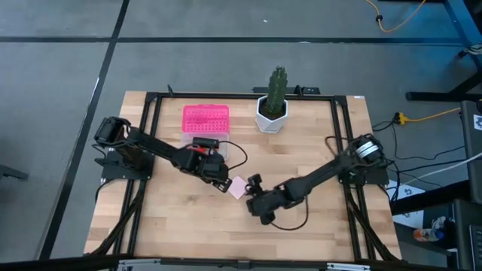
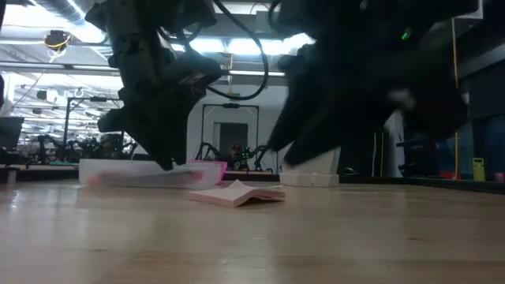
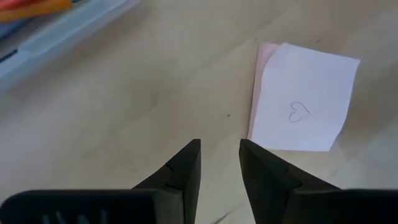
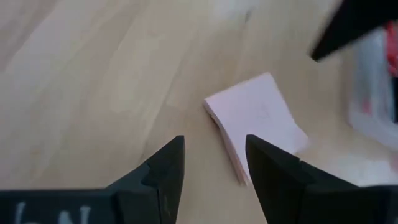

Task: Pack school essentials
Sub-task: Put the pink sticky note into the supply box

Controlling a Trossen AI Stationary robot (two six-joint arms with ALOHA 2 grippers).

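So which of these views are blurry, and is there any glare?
Low view: both arms are dark, blurred silhouettes against bright ceiling lights; the pink pad is fairly sharp. Right wrist view: soft throughout, the left gripper and pad edges smeared. Left wrist view: sharpest, showing the pad's small drawn heart. High view: even light, no glare.

A pale, butcher-block wooden table [image 1: 316, 226] stands on a grey concrete floor [image 1: 226, 68] crossed by dark lines. A yellow cable [image 1: 392, 26] trails over the floor in one corner. In the low view, long ceiling lights [image 2: 237, 43] glow above a white wall with a dark doorway [image 2: 233, 134].
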